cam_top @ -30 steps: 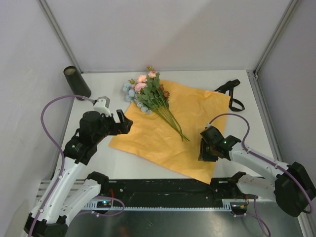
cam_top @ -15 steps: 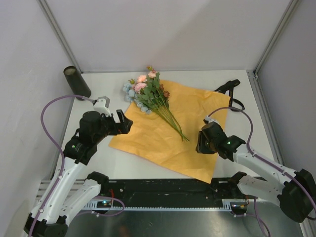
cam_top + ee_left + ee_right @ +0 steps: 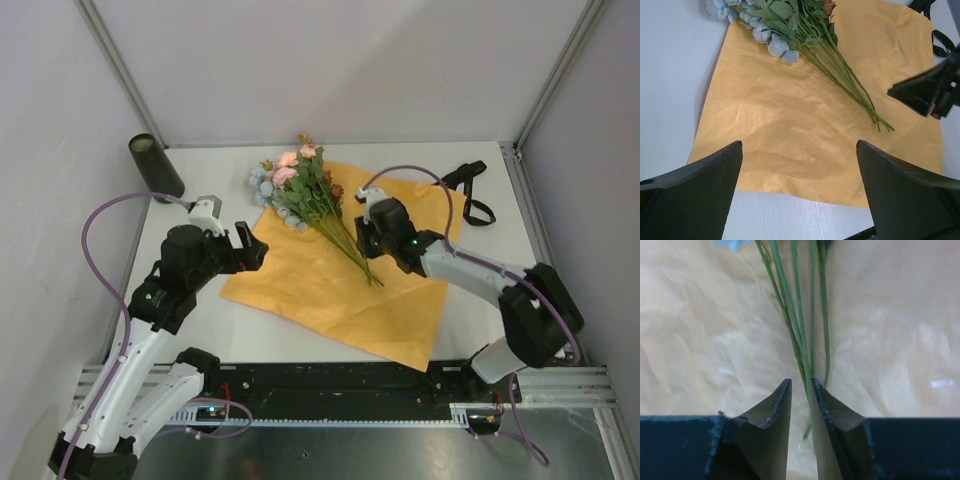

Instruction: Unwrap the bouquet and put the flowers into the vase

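Flowers are already out of the wrap. They lie loose on the flattened orange paper mid table, blooms toward the far left and stems fanning toward the near right. The black ribbon is off at the far right. The vase is at the far-left corner, well apart from the flowers. My right claw is low over the bare lower stems, jaws close together with a slim gap. The green stems lie on the paper below the claw, so it isn't actually pinching. My left claw is spread wide above the paper's near-left part, holding nothing. My read on handling: they're artificial, so light, with thin, springy, slick stems and a bloom end that will droop. The loose bunch is likely to splay, and a grab may catch only a few stems. Best hold looks like the bare stems a bit above the tips, where they bunch tightest, not the leaves or blooms. The paper is thin and crinkly, so the claw tips could snag it.
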`<state>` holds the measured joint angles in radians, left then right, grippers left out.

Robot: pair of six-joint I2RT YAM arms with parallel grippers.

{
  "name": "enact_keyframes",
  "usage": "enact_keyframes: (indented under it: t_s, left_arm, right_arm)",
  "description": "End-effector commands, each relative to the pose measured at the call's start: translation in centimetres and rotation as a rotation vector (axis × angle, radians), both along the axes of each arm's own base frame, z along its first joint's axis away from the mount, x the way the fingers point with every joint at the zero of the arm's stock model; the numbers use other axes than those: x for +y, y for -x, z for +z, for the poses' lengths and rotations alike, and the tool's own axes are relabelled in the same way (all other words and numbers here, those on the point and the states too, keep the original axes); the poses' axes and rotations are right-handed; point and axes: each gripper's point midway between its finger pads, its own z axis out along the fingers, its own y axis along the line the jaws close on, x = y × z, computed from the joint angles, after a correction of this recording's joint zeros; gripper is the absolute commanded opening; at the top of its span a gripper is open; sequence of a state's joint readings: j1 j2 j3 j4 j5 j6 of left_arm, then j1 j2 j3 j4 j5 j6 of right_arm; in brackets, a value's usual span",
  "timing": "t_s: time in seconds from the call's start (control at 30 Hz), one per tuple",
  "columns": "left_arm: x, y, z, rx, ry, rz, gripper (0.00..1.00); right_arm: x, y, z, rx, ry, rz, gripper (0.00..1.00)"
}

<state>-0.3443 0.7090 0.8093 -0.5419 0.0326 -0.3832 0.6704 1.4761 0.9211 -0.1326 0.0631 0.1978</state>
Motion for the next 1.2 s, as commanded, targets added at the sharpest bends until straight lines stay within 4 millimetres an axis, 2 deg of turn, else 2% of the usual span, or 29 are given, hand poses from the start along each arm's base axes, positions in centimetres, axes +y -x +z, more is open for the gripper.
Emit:
enact_keyframes:
  t_s: [0.0, 0.13, 0.3, 0.5, 1.0, 1.17]
  left_arm:
    - [0.4, -0.3, 0.6, -0.026, 0.0, 0.017, 1.0]
    - [0.6, -0.3, 0.6, -0.031, -0.002, 0.025, 1.0]
    - [0.7, -0.3, 0.7, -0.032, -0.002, 0.031, 1.0]
    - [0.8, -0.4, 0.6, -0.026, 0.001, 0.031, 1.0]
    - [0.8, -0.6, 0.3, -0.012, 0.009, 0.034, 1.0]
    - [0.9, -0.6, 0.3, -0.008, 0.013, 0.034, 1.0]
  right_arm:
    - [3.7, -4.3, 2.5, -0.121, -0.014, 0.096, 0.27]
    - [5.5, -6.6, 1.3, -0.102, 0.01, 0.113, 0.27]
    - [7.6, -7.6, 0.2, -0.066, -0.014, 0.157, 0.27]
    - [8.9, -8.3, -1.2, -0.025, -0.022, 0.172, 0.27]
    - [8.8, -10.0, -6.5, 0.032, 0.09, 0.102, 0.3]
    - [8.7, -10.0, -7.3, 0.031, 0.134, 0.1, 0.29]
